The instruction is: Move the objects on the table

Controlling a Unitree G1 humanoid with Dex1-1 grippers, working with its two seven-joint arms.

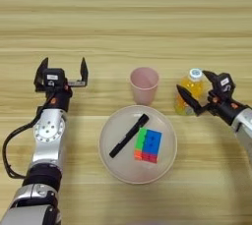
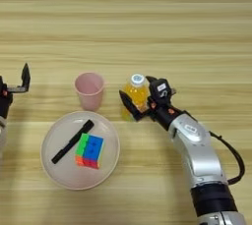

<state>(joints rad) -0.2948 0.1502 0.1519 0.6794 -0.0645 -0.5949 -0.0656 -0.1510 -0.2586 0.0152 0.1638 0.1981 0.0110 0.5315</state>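
The orange drink bottle (image 1: 191, 93) with its white cap stands upright on the table (image 1: 123, 27), right of centre. My right gripper (image 1: 193, 82) reaches in from the right and is open, one black finger on each side of the bottle; I cannot tell if they touch it. The multicoloured puzzle cube (image 1: 148, 145) lies on a pale round plate (image 1: 113, 157) near the front, green and blue faces up. My left gripper (image 1: 62, 69) is parked at the left, open and holding nothing, well away from both objects.
A black pen (image 1: 129, 135) lies slanted on the plate just left of the cube. An upright pink cup (image 1: 144, 85) stands behind the plate, a short way left of the bottle. The right arm's cable (image 2: 231, 156) loops out over the table.
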